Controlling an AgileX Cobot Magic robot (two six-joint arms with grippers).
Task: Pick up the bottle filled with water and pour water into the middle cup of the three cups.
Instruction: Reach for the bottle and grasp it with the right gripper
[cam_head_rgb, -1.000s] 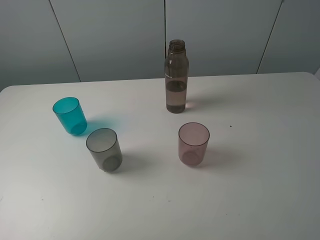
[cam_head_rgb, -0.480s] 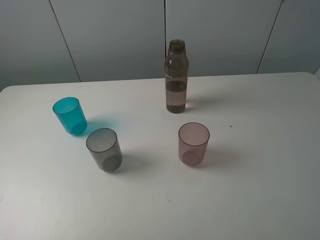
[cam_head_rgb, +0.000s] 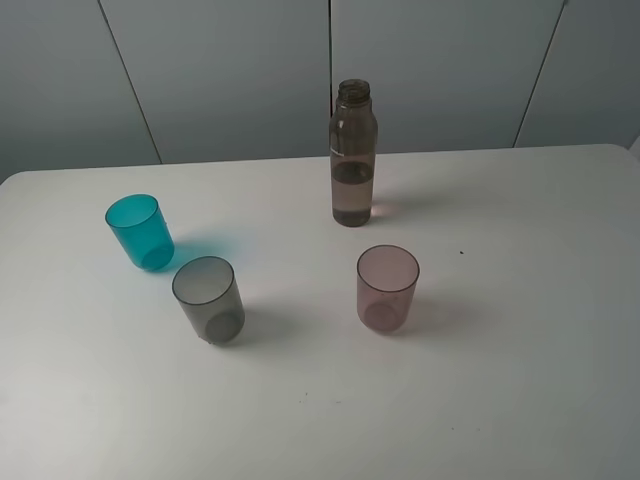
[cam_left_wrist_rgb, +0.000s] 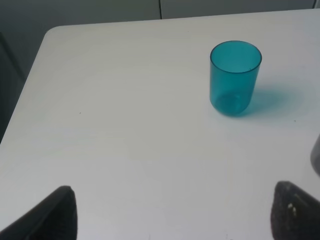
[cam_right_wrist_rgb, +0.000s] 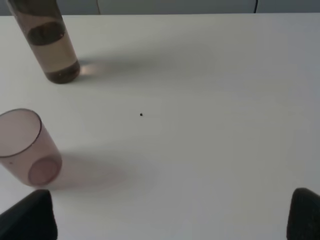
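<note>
Left gripper (cam_left_wrist_rgb: 175, 217): fingers spread wide, gripping nothing. Only the two dark fingertips (cam_left_wrist_rgb: 56, 216) show, at the edge of the left wrist view, with bare table between them. Outside the exterior high view.
Right gripper (cam_right_wrist_rgb: 165, 217): fingers spread wide, gripping nothing. The two dark fingertips (cam_right_wrist_rgb: 29, 216) show, apart from every object. Outside the exterior high view.
Teal cup (cam_left_wrist_rgb: 235, 77): translucent teal-blue tumbler, upright with its mouth up. It is ahead of the left gripper and well apart from it, and is the leftmost cup in the exterior high view.
Middle cup (cam_head_rgb: 209, 300): translucent smoky-grey tumbler, upright. It is near the teal cup, a little closer to the table's front edge, and stands between the teal cup and the pink cup.
Pink cup (cam_head_rgb: 388, 288): translucent pink-mauve tumbler, upright. It is well apart from the middle cup on its right and is the cup nearest the right gripper.
Bottle (cam_head_rgb: 353, 160): tall, slim and smoky-brown, with a threaded neck and no cap. It stands upright toward the table's far edge, behind the pink cup and apart from it. Liquid fills the lower part to about mid-height. Neither gripper touches it.
Table (cam_head_rgb: 520, 350): white top with rounded far corners.
Speck (cam_head_rgb: 461, 252): tiny dark mark on the table, right of the pink cup.
Wall (cam_head_rgb: 220, 70): grey panels with thin seams, behind the table.
</note>
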